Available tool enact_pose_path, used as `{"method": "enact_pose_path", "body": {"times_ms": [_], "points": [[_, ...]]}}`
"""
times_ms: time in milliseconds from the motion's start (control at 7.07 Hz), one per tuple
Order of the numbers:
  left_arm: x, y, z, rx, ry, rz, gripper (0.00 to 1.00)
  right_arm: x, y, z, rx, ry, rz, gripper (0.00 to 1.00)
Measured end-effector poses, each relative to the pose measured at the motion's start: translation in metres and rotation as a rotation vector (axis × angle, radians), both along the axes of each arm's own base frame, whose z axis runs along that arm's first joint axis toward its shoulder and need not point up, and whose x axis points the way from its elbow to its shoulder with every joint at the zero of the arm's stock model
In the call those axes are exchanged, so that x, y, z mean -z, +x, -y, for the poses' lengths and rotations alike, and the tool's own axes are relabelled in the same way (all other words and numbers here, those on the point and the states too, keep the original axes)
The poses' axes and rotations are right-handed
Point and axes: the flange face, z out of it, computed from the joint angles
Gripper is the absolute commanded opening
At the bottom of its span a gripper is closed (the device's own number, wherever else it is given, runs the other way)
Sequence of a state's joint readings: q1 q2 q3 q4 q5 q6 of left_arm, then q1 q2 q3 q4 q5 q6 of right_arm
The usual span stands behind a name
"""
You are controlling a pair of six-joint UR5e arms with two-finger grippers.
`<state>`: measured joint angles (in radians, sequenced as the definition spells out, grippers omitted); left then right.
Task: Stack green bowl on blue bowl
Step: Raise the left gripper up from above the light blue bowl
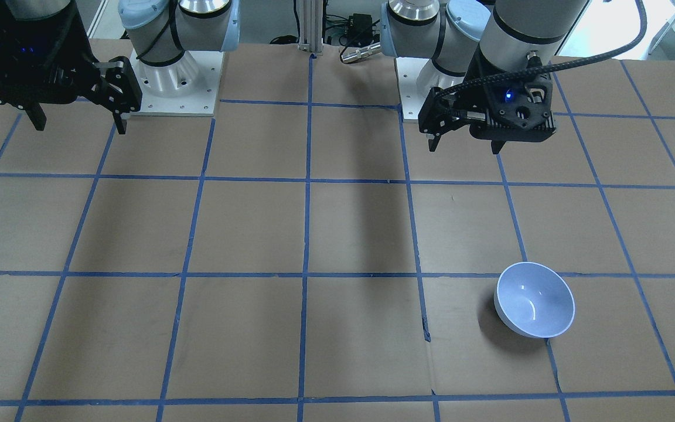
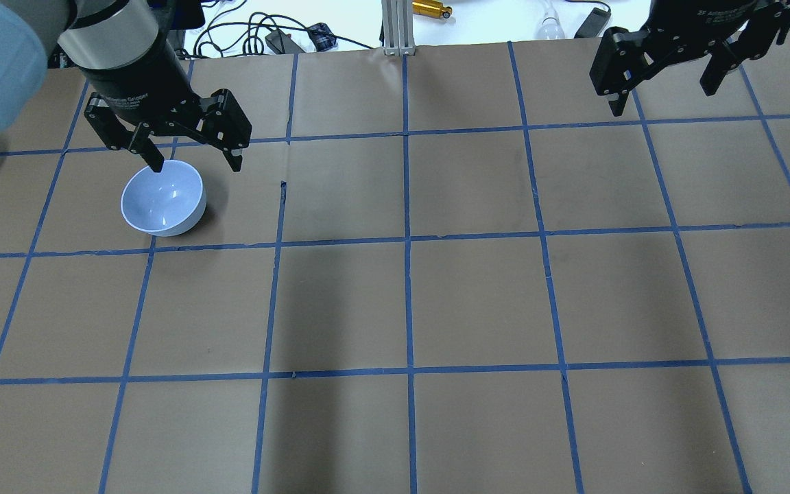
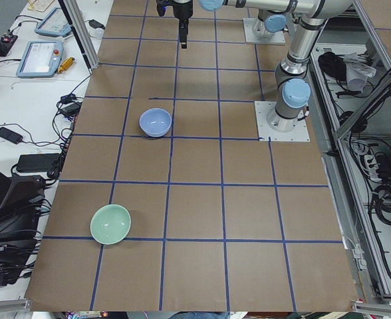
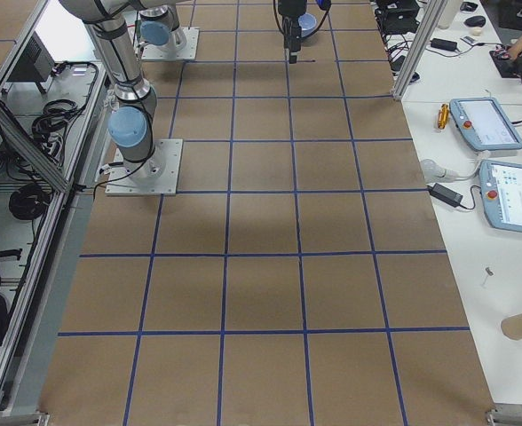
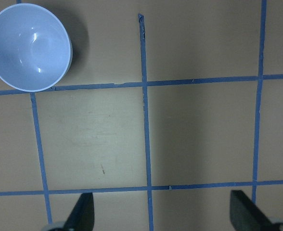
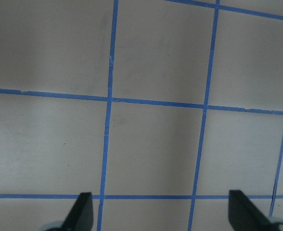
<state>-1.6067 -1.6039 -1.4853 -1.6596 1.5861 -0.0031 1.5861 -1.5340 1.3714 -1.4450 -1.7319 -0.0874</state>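
Left gripper (image 2: 196, 167): spread wide, empty, high above the table.
Right gripper (image 2: 662, 99): spread wide, empty.
Risk: you clip blue bowl reaching green bowl (image 3: 110, 224), well beyond it.

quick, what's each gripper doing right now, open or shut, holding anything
left gripper: open, holding nothing
right gripper: open, holding nothing

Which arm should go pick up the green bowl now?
Probably left. The glossy mint-green bowl sits far out on the robot's left; the open left gripper hangs high above the table, while the right gripper is far across.
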Motion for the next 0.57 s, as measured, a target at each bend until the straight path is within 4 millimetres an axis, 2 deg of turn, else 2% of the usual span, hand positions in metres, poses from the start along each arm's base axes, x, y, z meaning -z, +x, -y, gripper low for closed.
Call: {"method": "enact_pose_path", "body": {"times_ms": [566], "points": [[-0.0033,0.0021,-0.0015,0.006,-0.004,0.0,1.0,0.0,0.0,0.0,0.0,0.0,0.0,1.0]]}}
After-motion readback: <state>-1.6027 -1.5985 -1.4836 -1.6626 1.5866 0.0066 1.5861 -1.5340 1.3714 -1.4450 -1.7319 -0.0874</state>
